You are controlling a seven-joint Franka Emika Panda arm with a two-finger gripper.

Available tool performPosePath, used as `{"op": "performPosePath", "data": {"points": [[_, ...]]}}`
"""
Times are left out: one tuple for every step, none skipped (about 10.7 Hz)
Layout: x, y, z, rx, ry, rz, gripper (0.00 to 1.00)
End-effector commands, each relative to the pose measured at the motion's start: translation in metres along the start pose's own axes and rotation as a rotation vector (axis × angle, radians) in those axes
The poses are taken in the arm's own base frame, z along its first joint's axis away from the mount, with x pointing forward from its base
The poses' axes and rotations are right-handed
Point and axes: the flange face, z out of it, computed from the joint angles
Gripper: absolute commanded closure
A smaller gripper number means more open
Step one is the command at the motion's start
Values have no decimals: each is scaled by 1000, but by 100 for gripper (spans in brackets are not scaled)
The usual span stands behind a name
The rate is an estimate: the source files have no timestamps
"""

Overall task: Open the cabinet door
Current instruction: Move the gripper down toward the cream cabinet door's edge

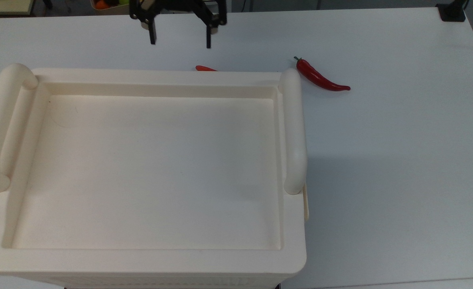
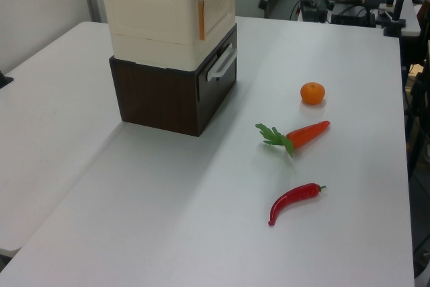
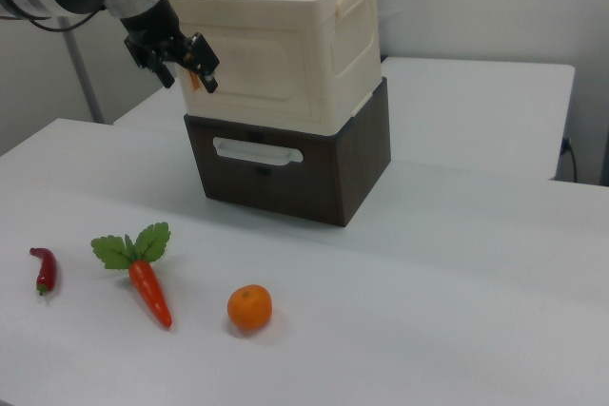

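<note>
White table point(image 1: 400, 160): wide-spread claw point(image 3: 186, 66) hovers just before the shut cabinet door point(image 3: 255, 59).

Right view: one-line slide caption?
Open tool nears the cream cabinet atop a dark drawer unit; chilli, carrot, orange in front.

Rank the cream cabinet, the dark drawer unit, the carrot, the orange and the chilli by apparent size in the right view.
1. cream cabinet
2. dark drawer unit, slightly smaller
3. carrot, leaves included
4. orange
5. chilli
The orange and chilli look close in size, so their order is unsure.
</note>
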Motion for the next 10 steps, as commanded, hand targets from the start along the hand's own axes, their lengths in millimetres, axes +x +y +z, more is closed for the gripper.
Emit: {"op": "performPosePath", "data": {"points": [[38, -39, 17, 39, 169, 40, 0], [43, -53, 23, 51, 213, 24, 0], [48, -59, 33, 55, 245, 20, 0], [53, -70, 42, 64, 281, 6, 0], [53, -82, 44, 72, 302, -13, 0], [53, -88, 50, 64, 300, -29, 7], [53, -91, 50, 43, 304, -49, 18], [52, -92, 50, 36, 304, -56, 26], [53, -91, 49, 34, 306, -56, 36], [52, -92, 47, 35, 309, -57, 49]]}}
